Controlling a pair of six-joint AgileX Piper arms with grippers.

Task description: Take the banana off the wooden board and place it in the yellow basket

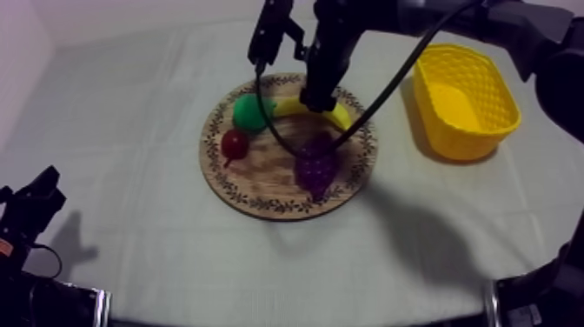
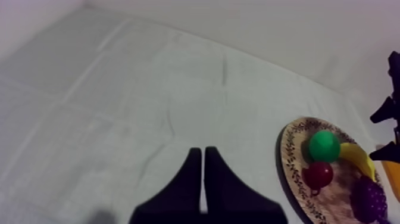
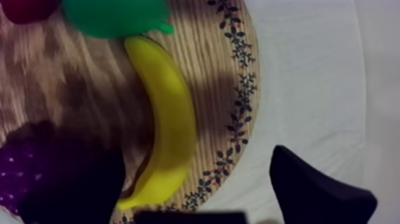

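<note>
A: How far along is it?
B: Barely begun. The left gripper (image 2: 202,152) sits clenched and empty. The banana (image 3: 169,119) lies on the board (image 1: 261,187), with the right gripper (image 3: 196,154) spread above it. The lift and the carry to the basket (image 1: 461,143) remain.

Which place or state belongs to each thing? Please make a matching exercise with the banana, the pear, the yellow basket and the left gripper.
Things:
1. banana
2. pear
3. yellow basket
4. left gripper

Places or states:
A. empty, on the cloth beside the wooden board
B. fingers together, over bare cloth
C. on the board, between the fingers of the open right gripper
D. green, next to the small red fruit

Pairs: 1-C, 2-D, 3-A, 4-B
</note>
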